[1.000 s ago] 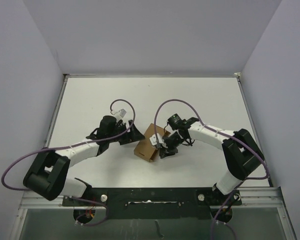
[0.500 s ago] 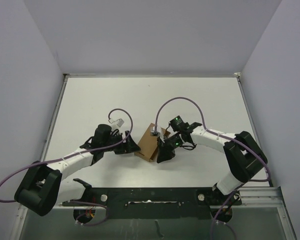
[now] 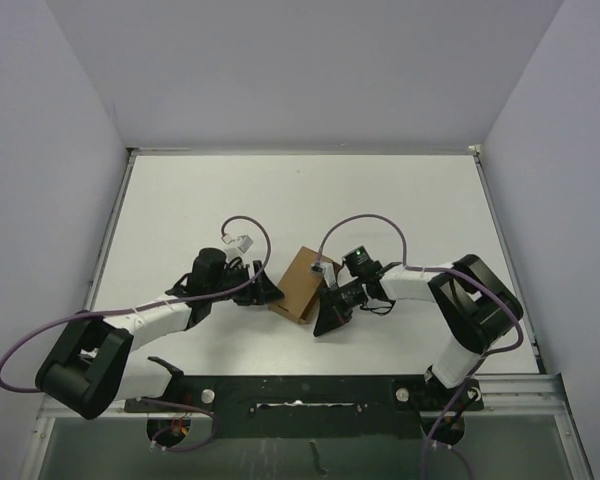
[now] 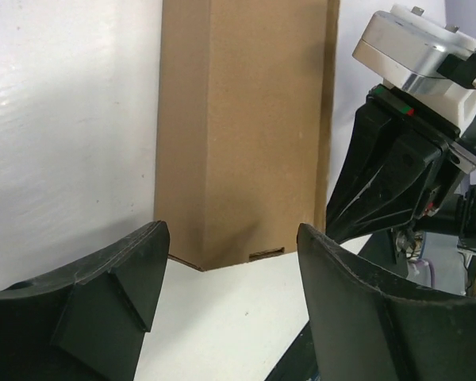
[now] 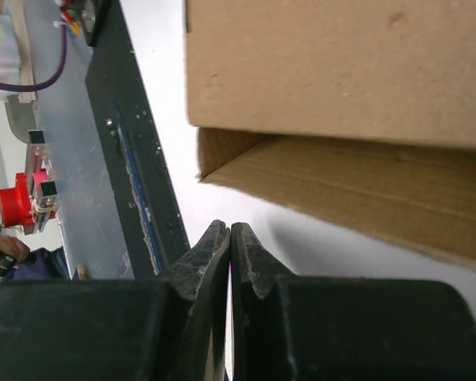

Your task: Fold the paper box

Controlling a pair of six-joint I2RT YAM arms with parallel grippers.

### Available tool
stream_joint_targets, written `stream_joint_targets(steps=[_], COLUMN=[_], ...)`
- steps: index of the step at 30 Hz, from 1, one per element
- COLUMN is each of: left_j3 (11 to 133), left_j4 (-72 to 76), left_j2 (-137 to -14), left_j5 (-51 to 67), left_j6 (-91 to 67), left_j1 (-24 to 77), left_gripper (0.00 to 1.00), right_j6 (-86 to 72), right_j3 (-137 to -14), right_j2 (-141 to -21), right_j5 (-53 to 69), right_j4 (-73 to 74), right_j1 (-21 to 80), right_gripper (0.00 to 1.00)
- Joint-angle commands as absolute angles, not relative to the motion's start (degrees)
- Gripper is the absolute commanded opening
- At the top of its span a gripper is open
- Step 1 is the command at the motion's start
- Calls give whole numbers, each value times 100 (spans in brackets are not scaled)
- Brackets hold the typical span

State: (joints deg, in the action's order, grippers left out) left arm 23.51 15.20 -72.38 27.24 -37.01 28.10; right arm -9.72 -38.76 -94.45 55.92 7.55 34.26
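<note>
The paper box (image 3: pixel 302 284) is plain brown cardboard, folded into a rectangular shape, resting on the white table between the two arms. In the left wrist view the paper box (image 4: pixel 242 127) stands just beyond my left gripper (image 4: pixel 230 317), whose jaws are wide apart and empty. In the top view the left gripper (image 3: pixel 267 291) sits at the box's left side. My right gripper (image 3: pixel 325 318) sits at the box's near right edge. In the right wrist view the right gripper (image 5: pixel 230 238) is shut with nothing between its jaws, just below the box's open end (image 5: pixel 333 95).
The dark base rail (image 3: pixel 300 395) runs along the table's near edge, close behind the right gripper. Purple cables (image 3: pixel 365 222) loop above both arms. Grey walls enclose the white table (image 3: pixel 300 190) on three sides.
The right gripper moved down toward the near right corner of the box. The left gripper shifted slightly toward the table's near edge. The box stayed where it was.
</note>
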Motion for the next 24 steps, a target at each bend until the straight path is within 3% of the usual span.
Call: stream_joint_targets(steps=[1,11,24], left_j3=[2341,2389,2726], left_j4=[2072,2190,1740], left_j2=[-7619,-7966,-8124], left_j5=[2825,2972,2368], left_j6=[-3624,-3849,-4056], left_j1=[2873,3128,4011], left_gripper=[63,47,42], right_j6=[-1159,-1500,-1306], right_j3=[-4215,-4461,-4874], right_j2=[-9673,-9521,-9555], right_j5=[5337,4958,4787], right_j4=[374,-187,262], right_j1=[3635,3675,3569], right_gripper=[0,0,0])
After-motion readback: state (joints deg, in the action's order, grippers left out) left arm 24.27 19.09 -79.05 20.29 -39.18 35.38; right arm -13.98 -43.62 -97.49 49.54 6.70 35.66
